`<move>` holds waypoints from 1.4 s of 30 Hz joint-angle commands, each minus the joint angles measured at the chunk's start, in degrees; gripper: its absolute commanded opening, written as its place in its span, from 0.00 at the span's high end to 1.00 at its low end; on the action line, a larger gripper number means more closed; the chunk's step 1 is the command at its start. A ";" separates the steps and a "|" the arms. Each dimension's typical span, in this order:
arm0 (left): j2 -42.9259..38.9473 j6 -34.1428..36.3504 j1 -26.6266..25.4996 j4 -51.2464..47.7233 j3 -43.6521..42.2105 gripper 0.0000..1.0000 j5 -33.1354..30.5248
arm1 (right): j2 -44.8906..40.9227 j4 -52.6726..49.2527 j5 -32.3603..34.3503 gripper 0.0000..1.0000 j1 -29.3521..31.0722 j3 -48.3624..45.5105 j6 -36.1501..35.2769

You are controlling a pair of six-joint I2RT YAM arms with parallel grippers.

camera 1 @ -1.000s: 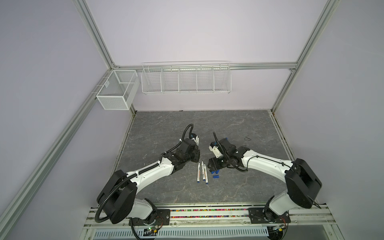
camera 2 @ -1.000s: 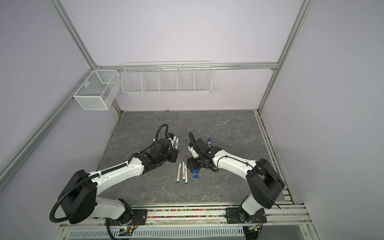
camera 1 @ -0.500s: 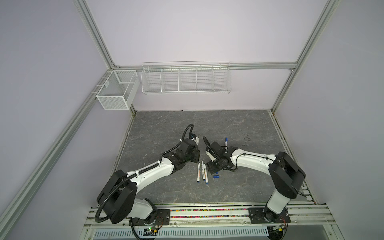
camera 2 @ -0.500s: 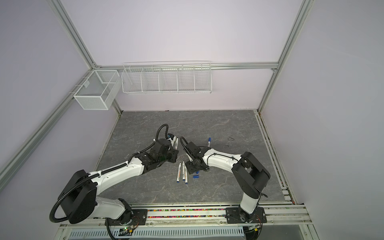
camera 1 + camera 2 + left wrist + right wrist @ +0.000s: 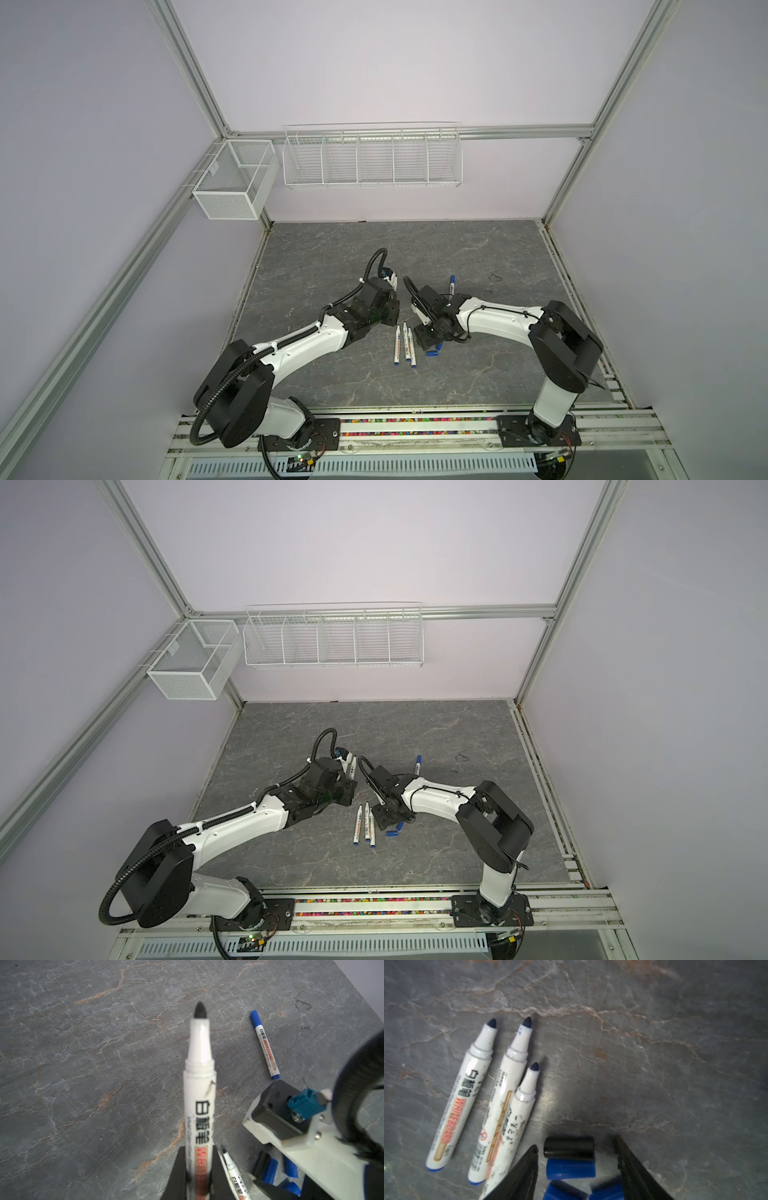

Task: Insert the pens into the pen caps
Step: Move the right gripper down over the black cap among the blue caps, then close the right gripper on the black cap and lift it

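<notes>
So far we're counting 1 of 5 done: a pen w/ blue cap (image 5: 266,1047) is lying near the middle of the table (image 5: 415,249), a bit toward the back edge. Left gripper (image 5: 198,1157) is pinching pen no. 2 (image 5: 199,1084) by the barrel, black tip bare, up off the table. Right gripper (image 5: 575,1144) is hanging w/ jaws spread either side of the black cap (image 5: 569,1148), not gripping it yet; we're judging that's the match for the black tip. Left to do: 3 bare pens (image 5: 496,1105) are lying side by side toward the front edge, approx. midway btw. left & right edges. 3 loose blue caps (image 5: 571,1168) are sitting just beside them on the right-edge side. Count: 5 pens, 5 caps (4 blue, 1 black); 4 pairings to go.
</notes>
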 commanded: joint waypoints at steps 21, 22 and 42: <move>0.94 -0.99 0.17 -0.60 1.16 1.00 1.68 | 4.79 -4.63 3.87 0.42 -8.69 5.58 2.30; 0.98 -0.98 0.18 -0.58 1.18 1.00 1.63 | 4.49 -4.59 3.83 0.42 -9.16 5.51 2.00; 1.11 -1.32 0.18 0.10 0.60 1.00 2.59 | 1.14 -6.42 -2.92 0.57 -7.94 4.28 -8.92</move>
